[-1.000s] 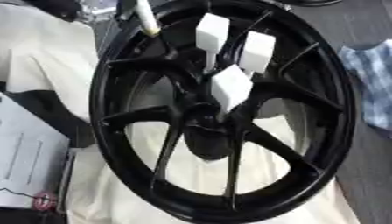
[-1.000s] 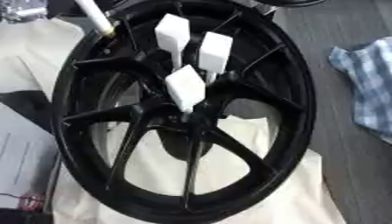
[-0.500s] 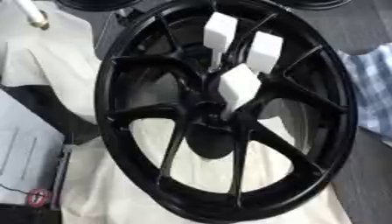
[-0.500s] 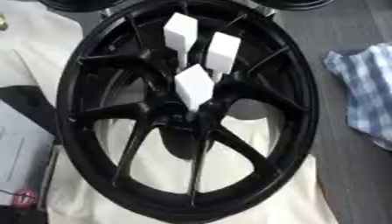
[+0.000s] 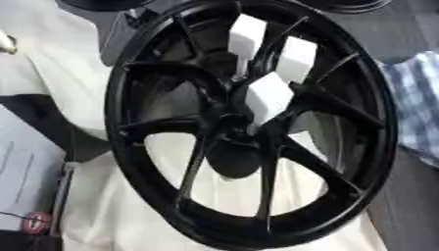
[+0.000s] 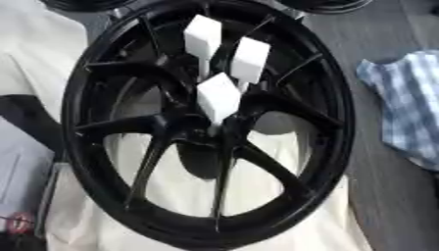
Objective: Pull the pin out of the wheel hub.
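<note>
— Wheel hub [image 6: 193, 128]: where does it sit?

— In the middle of the black wheel [image 6: 343, 122], which fills most of both views. The wheel lies on a cream cloth [image 6: 34, 49] over the grey counter [image 6: 386, 206]. Its far rim is cut off by the top edge of the view. Its right rim goes past the edge of the cream cloth.

— What is near the rim?

— On the right a blue checked cloth [image 6: 411, 112] lies on the counter, near the rim but apart from it, with a strip of bare counter between. On the left a flat grey thing [image 5: 21, 181] lies just beside the rim.

— And the pin?

— Three white blocks stand above the spokes, each on a thin stem. The lowest one, the pin [image 6: 219, 97], has its stem going down to the hub. The other two blocks [image 6: 202, 37] [image 6: 250, 59] stand further back, close together but not touching. Around the blocks the space above the wheel is open.

— The hand?

— Neither hand shows in either view, so I cannot tell if it is spread or closed.
</note>
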